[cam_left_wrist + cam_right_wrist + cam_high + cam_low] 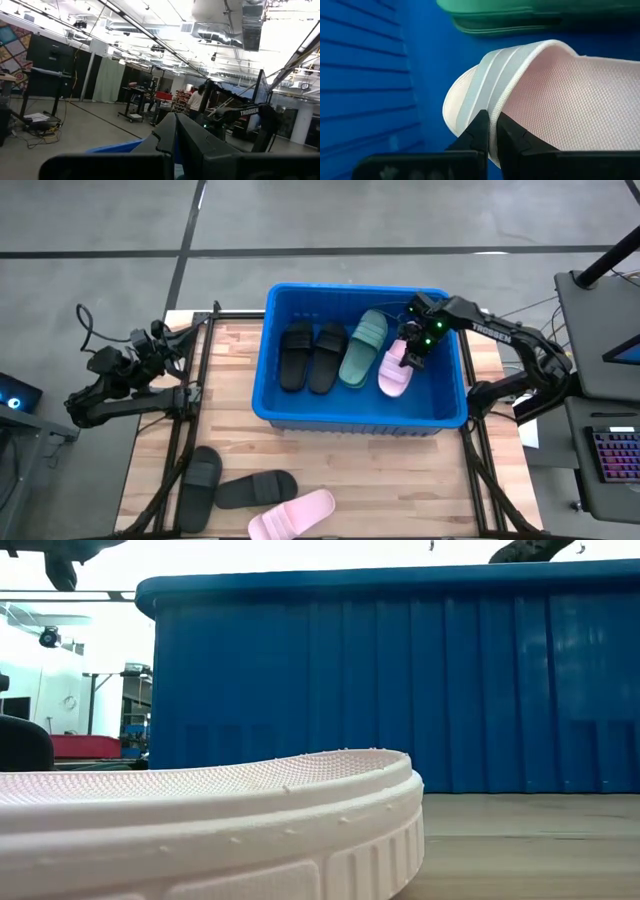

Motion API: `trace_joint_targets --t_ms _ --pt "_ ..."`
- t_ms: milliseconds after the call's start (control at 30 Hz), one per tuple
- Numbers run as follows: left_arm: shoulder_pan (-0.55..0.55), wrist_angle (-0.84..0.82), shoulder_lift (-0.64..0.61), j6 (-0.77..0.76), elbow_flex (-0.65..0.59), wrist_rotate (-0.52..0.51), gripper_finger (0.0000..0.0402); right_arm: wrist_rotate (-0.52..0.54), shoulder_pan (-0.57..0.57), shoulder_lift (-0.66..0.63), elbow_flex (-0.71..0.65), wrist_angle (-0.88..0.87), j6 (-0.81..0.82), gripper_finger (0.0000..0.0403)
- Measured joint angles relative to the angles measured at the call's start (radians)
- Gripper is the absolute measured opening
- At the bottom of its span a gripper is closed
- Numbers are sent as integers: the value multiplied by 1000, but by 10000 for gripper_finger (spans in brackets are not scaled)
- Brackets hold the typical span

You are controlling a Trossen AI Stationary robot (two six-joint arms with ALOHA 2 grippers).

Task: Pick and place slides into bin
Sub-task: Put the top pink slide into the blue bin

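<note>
I see the wooden worktop [380, 480] with the blue bin [356, 418] sitting toward twelve o'clock on it. Inside the bin lie two black slides [310, 357] side by side at its nine o'clock side, a green slide [362, 350] next to them, and a pink slide [393, 372] toward three o'clock. My right gripper [412, 358] reaches into the bin from three o'clock, its fingers [481, 131] pinched shut on the strap edge of that pink slide. My left gripper [160, 340] waits off the worktop's nine o'clock edge, closed and holding nothing. Out on the worktop near six o'clock, two more black slides [255, 488] and a second pink slide [292, 517] lie just beside one another.
</note>
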Motion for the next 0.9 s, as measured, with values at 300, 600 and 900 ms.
trace_joint_targets --t_ms 300,600,900 --pt "0 0 0 0 0 -27 0 -15 -62 0 -79 93 -50 12" --pt "0 1 2 -2 -1 -28 0 -60 -61 48 -79 145 -51 12" --pt "0 5 3 -5 0 -28 0 -25 -62 144 -63 146 14 20"
